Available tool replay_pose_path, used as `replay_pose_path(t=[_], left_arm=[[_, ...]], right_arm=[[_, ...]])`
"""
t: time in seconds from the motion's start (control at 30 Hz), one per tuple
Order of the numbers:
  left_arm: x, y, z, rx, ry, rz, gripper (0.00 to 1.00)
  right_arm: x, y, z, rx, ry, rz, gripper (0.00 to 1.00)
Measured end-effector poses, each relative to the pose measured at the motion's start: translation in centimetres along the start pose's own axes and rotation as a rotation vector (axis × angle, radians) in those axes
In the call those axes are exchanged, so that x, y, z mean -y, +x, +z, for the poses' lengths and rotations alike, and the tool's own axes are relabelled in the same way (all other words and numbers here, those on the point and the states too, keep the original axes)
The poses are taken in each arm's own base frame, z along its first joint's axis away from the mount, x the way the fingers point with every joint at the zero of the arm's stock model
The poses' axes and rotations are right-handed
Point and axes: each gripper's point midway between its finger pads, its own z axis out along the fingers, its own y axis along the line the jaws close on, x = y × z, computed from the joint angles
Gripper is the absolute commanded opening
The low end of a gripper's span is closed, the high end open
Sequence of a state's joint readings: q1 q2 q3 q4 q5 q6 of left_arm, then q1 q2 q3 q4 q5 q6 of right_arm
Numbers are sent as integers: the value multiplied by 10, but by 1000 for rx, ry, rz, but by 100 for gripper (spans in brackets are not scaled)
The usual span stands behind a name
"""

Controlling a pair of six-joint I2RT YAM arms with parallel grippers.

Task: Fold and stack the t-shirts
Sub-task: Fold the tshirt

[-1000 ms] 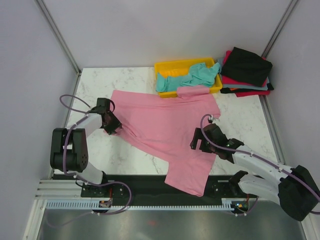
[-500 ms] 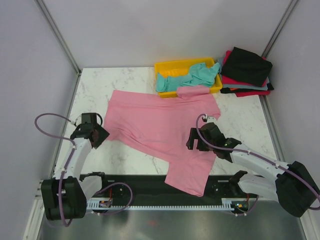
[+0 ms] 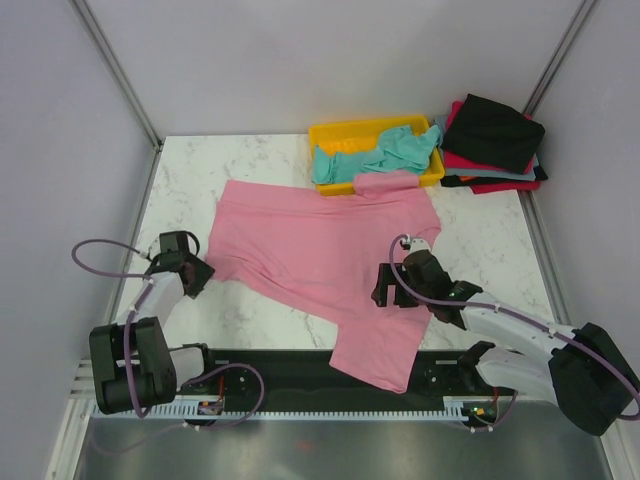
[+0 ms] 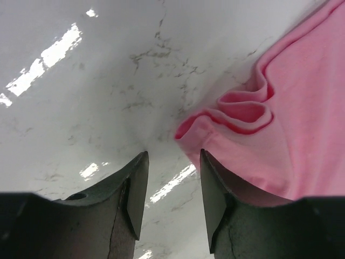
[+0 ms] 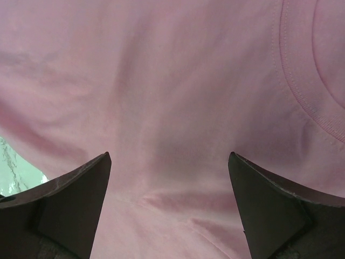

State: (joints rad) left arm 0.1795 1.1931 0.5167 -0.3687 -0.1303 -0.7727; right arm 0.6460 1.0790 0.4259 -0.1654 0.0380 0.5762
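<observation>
The pink t-shirt (image 3: 320, 245) lies spread and crooked across the middle of the table, with one sleeve hanging over the near edge. My left gripper (image 3: 200, 272) is open and empty at a corner of the shirt's hem. In the left wrist view the gripper (image 4: 172, 162) is over bare marble, right beside the bunched hem corner. My right gripper (image 3: 384, 290) is wide open just above the shirt's right half; only pink cloth (image 5: 172, 81) shows between its fingers. A teal t-shirt (image 3: 378, 155) lies crumpled in the tray. The black t-shirt (image 3: 495, 130) lies folded on the red one (image 3: 490, 184).
The yellow plastic tray (image 3: 335, 132) stands at the back centre, and the pink shirt's far corner touches it. The folded stack sits at the back right corner. Bare marble (image 3: 190, 170) shows at the back left and at the right (image 3: 490, 240). Grey walls close in both sides.
My left gripper has drawn back left and nearer. The right gripper has shifted slightly left over the shirt.
</observation>
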Motion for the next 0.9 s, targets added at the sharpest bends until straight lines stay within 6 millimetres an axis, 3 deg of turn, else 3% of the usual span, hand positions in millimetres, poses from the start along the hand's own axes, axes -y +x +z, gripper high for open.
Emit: replay_pose_path(t=[0.27,0.3,0.47,0.5,0.7,0.8,0.9], left_arm=[[11,-7,5,43,56,-9,48],[12,-8,6,47,59,-9,37],[18,-12,15,52,72,-12,17],[21,-13,17,51,80,-11,3],[29,-15,18,42,111,-9,2],[27,-10,10,25,113,-3,2],[28,-12,-10,26,137,-1,2]], right_arm=[[3,4,6,-3,2,-18,98],[3,3,6,-1,1,-21,98],[2,3,7,1,-2,-24,98],[2,3,7,0,-3,-24,98],[-2,14,-2,-35,2,-1,98],[-12,26,-20,-66,14,-36,98],[-28,29,-43,-73,12,-61,98]])
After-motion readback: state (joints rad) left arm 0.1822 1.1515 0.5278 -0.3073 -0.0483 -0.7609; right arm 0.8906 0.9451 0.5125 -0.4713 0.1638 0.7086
